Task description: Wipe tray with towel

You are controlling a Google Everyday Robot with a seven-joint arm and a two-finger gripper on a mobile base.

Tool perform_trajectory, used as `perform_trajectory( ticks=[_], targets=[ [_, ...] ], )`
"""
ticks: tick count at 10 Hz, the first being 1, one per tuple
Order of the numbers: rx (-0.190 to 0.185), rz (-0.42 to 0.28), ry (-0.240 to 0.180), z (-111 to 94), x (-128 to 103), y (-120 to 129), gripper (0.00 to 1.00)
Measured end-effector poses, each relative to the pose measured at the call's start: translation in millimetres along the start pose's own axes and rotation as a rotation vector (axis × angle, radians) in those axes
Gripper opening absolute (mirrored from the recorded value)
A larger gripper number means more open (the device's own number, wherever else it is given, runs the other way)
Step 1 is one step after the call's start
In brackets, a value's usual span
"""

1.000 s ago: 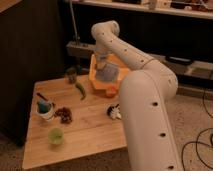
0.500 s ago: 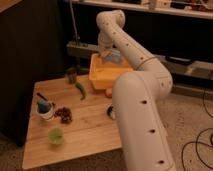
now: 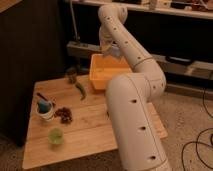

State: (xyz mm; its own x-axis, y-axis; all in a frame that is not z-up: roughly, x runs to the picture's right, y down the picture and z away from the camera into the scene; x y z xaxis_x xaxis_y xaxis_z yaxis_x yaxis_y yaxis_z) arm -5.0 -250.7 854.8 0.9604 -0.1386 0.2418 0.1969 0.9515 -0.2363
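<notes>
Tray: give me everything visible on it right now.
The tray is a yellow-orange rectangular bin, plastic by the look, with raised walls and a rim. It sits upright and flat at the far edge of the wooden table. The robot's arm hides its right part, and the interior that shows looks bare. The claw hangs above its back wall, shut on the pale towel. Whether the towel touches the tray cannot be told.

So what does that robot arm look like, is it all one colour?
Mostly, yes: the arm is white, built from thick rounded segments with small dark holes dotted along the shells. It narrows toward the gripper, which is above the yellow tray. No loose cables show on it.
</notes>
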Motion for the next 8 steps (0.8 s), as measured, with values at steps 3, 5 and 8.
perform_trajectory(
  ticks=[3,5,8],
  targets=[
    [-0.001,0.0,0.001,0.3,0.1,0.2,0.0],
    [0.0,0.0,-0.004,2.8,0.6,1.4,0.0],
    [0.052,-0.013,-0.079,38.5,-5.2,36.2,0.0]
  ],
)
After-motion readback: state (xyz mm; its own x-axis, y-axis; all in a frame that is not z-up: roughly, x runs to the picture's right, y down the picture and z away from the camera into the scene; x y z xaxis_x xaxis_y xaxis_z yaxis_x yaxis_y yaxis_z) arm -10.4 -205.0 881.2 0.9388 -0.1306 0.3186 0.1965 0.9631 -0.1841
